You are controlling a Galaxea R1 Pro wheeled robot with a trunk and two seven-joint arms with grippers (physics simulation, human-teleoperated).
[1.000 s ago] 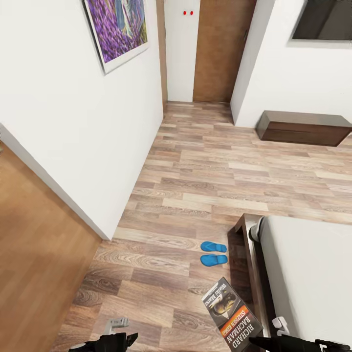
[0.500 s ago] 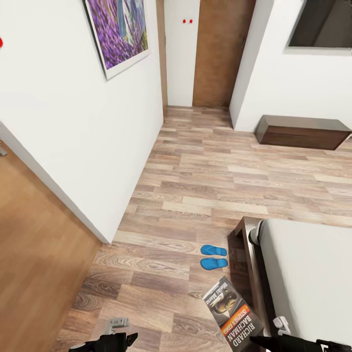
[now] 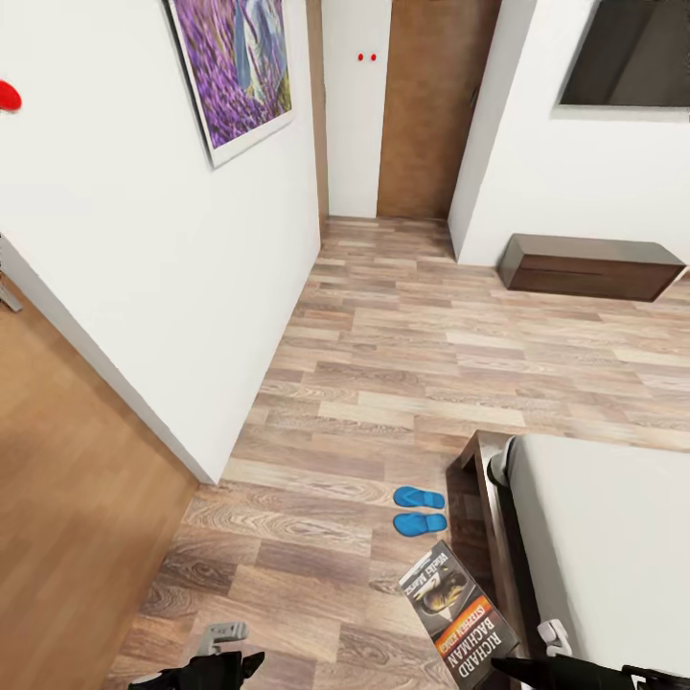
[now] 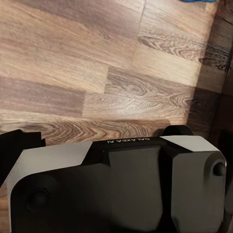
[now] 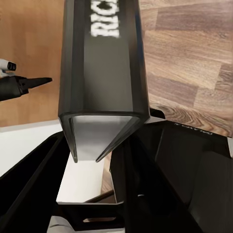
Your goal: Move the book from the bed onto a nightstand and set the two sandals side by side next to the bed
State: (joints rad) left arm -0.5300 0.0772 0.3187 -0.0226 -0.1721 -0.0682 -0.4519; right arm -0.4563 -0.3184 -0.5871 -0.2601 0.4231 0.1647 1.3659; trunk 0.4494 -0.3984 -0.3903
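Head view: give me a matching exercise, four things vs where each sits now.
Things:
1. dark grey paperback book
2. pair of bright blue flat sandals
3. purple lavender picture
4. low dark brown wooden cabinet

Places:
A. hung on the white wall at the left
B. against the far white wall, under the dark screen
C. on the wood-plank floor beside the bed frame's corner
D. held in the right gripper, above the floor by the bed

Pairs: 1-D, 2-C, 3-A, 4-B
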